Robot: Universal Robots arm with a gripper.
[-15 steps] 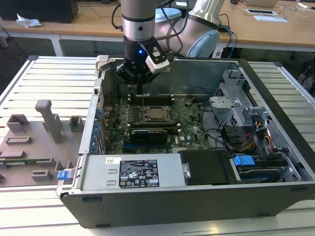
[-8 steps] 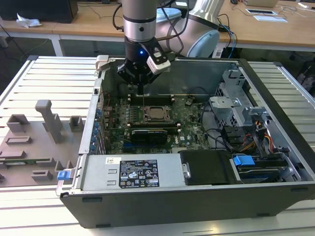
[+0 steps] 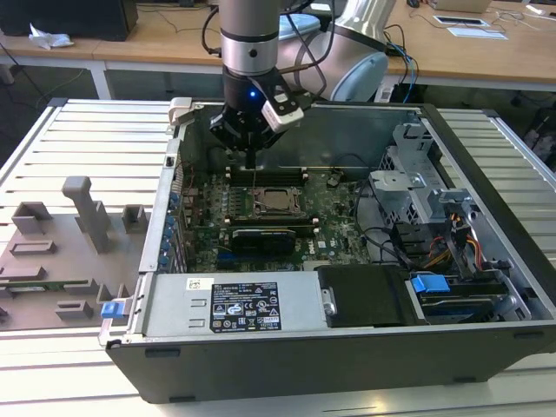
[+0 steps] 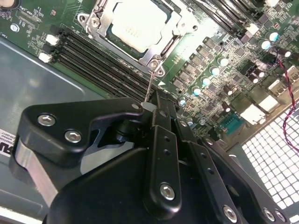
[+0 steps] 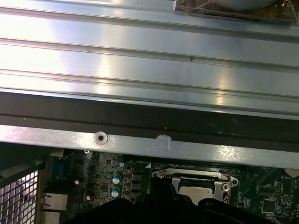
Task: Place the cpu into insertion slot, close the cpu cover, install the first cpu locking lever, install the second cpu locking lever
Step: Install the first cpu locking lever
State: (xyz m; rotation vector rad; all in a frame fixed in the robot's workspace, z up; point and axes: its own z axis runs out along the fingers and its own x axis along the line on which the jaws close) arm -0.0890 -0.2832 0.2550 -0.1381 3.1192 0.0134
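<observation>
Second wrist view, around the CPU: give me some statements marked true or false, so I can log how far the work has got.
1. The cpu lies inside the window of the cpu cover. True.
2. The cpu cover stands raised upright. False: it lies flat around the cpu.
3. The gripper has its jaws shut on a thin wire locking lever. True.
4. The gripper is far from the cpu. False: it hangs just beside it, over the motherboard.
</observation>
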